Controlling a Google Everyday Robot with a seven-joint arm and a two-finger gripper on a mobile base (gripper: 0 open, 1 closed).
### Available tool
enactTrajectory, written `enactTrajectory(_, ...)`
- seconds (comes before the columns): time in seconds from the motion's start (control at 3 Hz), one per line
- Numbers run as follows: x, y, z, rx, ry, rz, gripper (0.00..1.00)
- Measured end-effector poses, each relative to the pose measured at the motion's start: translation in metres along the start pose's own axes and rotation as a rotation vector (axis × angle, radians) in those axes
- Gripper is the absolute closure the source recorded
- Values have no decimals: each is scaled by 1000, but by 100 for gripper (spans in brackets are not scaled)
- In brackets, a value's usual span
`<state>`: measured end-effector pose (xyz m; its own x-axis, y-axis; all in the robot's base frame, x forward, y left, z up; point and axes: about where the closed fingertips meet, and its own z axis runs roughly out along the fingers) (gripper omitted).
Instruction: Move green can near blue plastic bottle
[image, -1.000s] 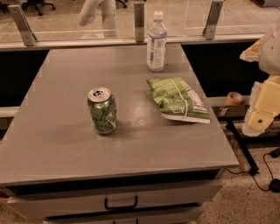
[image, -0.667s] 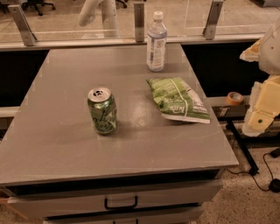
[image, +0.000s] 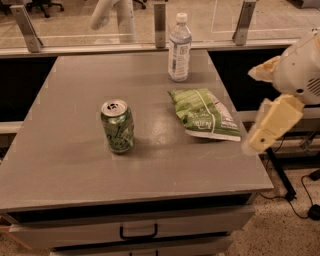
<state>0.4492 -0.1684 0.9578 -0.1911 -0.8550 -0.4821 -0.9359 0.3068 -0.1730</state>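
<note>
The green can (image: 118, 126) stands upright on the grey table (image: 75, 165), left of centre, silver top and pull tab showing. The blue plastic bottle (image: 179, 47) stands upright near the table's far edge, white cap on, well behind and to the right of the can. My gripper (image: 271, 124) hangs at the right, just beyond the table's right edge, cream-coloured and pointing down and left. It holds nothing and is far from the can.
A flat crinkled green snack bag (image: 203, 114) lies on the right half of the table, between the can and my gripper. A glass railing with metal posts (image: 160, 20) runs behind the table. Drawers with a handle (image: 138, 232) sit under the front edge.
My arm and gripper have shifted a little left, closer to the table's right edge. The can, bottle and bag have not moved.
</note>
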Motion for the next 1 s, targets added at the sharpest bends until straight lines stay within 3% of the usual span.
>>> enactTrajectory(0.33, -58, 17, 39, -50, -234, -6, 0)
enactTrajectory(0.67, -139, 46, 70, -143, -466, -30, 0)
enactTrajectory(1.0, -175, 62, 61, -187, -552, -28, 0)
